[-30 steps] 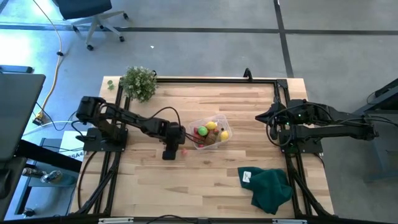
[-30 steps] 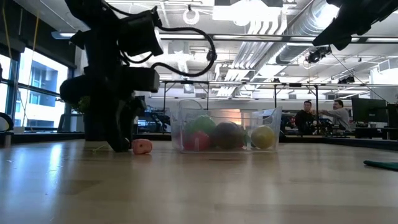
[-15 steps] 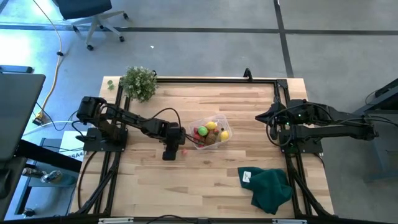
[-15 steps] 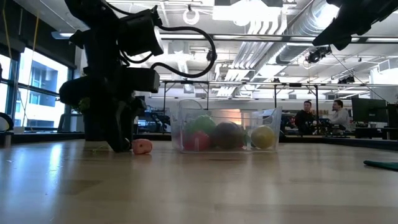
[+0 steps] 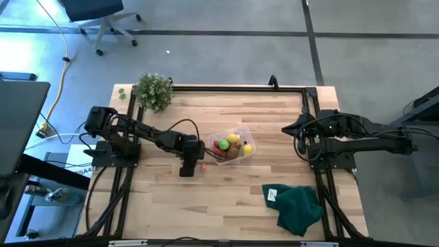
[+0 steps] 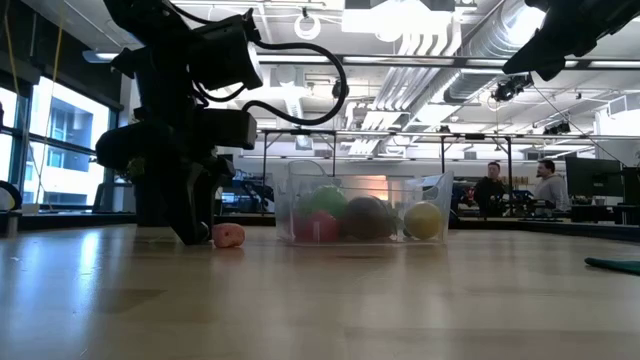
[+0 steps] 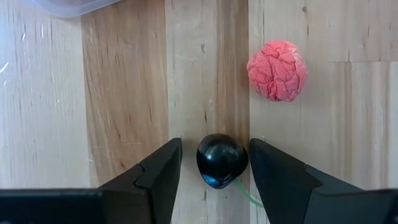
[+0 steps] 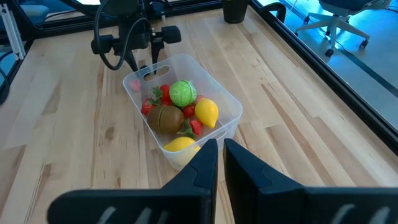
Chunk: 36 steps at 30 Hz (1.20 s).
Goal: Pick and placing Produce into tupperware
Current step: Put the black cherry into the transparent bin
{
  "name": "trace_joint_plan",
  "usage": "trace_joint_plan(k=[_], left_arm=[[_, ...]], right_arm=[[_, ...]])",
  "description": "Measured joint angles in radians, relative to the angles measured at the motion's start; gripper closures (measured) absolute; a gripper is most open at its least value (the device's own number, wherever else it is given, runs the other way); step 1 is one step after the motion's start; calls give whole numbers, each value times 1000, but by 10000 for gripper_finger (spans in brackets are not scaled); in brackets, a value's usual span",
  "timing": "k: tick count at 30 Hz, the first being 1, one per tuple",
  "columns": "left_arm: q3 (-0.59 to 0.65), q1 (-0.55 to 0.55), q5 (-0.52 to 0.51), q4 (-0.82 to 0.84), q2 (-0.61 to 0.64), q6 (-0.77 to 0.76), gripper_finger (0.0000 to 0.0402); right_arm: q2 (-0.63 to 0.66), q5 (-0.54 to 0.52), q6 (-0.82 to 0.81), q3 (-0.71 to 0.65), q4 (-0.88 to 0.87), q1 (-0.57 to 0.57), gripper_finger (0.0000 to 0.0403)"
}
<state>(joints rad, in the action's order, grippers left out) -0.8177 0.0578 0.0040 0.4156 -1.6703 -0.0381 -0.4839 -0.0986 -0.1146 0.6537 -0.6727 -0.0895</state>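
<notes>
Left gripper (image 7: pixel 214 163) fingers spread, straddling dark ball (image 7: pixel 222 159); pink fruit (image 7: pixel 277 70) outside them, beyond one fingertip, beside tub (image 5: pixel 231 145). Close now, you pinch ball, miss fruit. Right gripper (image 8: pixel 221 154) clenched, empty

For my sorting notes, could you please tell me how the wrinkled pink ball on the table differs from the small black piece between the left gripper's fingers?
The wrinkled pink ball is matte and creased; the small black piece is smooth and glossy. The pink ball is larger. The black piece sits between the open left gripper's fingers, while the pink ball lies outside them. Both rest on the wooden table, outside the clear plastic tub.
</notes>
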Motion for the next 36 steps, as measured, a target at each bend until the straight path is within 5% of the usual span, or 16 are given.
trace_joint_plan(k=[11, 24, 30, 36], left_arm=[[0, 0, -11, -1, -1, -22, 224], [-5, 1, -16, 5, -2, -22, 295], [-65, 1, -16, 38, -7, -15, 267], [-181, 1, -16, 154, -5, 37, 295]], right_arm=[[0, 0, 0, 0, 0, 0, 384], [0, 0, 0, 0, 0, 0, 384], [0, 0, 0, 0, 0, 0, 384], [0, 0, 0, 0, 0, 0, 384]])
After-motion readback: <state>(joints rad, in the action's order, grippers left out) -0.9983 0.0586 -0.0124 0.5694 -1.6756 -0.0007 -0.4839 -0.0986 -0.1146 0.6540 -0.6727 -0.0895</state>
